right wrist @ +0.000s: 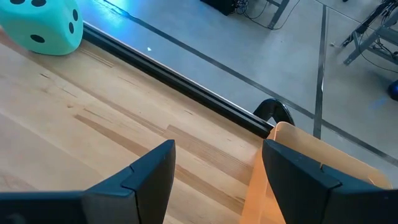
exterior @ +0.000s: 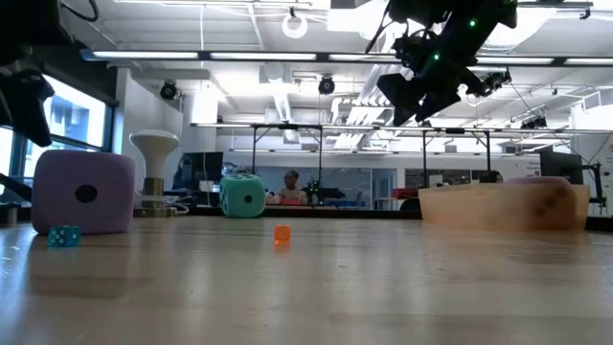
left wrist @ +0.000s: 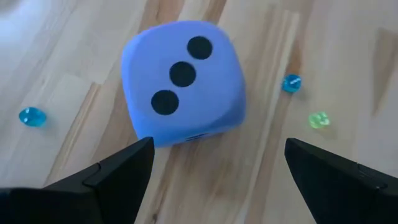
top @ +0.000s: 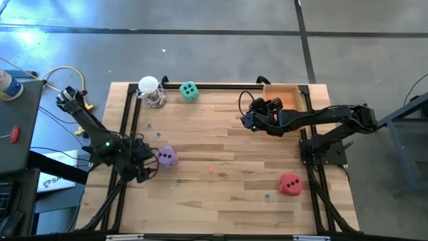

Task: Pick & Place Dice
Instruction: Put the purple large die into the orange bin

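Observation:
The purple die [top: 166,157] [exterior: 81,192] rests on one face on the table, three pips up, near the left edge. My left gripper [top: 150,161] [left wrist: 217,152] is open just left of it; in the left wrist view the purple die [left wrist: 181,84] lies ahead between the fingers, untouched. The mint green die [top: 189,91] [right wrist: 42,25] sits at the far edge. The red die [top: 289,183] sits near the right front. My right gripper [top: 247,118] [exterior: 410,94] [right wrist: 217,152] is open, raised above the table beside the wooden box [top: 284,95]. A pinkish top [exterior: 536,180] shows over the box wall.
A white round-topped object with a metallic base [top: 151,91] [exterior: 155,165] stands at the far left. Tiny beads lie scattered on the table, one orange [exterior: 282,233], one green and several teal [exterior: 64,236]. A black frame [right wrist: 186,93] runs along the table's far edge.

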`<act>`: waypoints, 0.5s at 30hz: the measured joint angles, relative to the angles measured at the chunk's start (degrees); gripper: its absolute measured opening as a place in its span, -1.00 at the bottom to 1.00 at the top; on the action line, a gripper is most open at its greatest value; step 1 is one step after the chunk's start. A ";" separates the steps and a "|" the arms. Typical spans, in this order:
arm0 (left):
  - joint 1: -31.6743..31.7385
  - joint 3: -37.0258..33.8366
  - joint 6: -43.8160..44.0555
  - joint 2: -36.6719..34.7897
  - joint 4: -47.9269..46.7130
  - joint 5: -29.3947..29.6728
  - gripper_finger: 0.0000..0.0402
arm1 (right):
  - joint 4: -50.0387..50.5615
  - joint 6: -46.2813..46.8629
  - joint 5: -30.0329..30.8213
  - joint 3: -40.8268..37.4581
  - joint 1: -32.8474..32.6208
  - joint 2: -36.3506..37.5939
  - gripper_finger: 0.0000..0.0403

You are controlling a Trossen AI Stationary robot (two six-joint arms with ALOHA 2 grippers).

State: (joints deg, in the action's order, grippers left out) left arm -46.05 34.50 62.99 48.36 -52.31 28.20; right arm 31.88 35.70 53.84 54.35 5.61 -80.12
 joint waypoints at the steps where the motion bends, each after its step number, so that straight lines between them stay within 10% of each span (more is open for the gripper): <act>1: -0.04 0.00 1.17 0.90 -0.01 0.23 0.76 | 0.00 0.00 0.00 0.00 0.00 0.00 0.15; 15: -3.42 0.00 10.96 10.50 -0.03 8.66 0.76 | 0.00 0.00 -1.96 -0.02 0.00 0.00 0.15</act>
State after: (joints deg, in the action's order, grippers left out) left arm -49.47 34.50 73.95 58.85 -52.34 36.86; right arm 31.88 35.70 51.88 54.33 5.61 -80.12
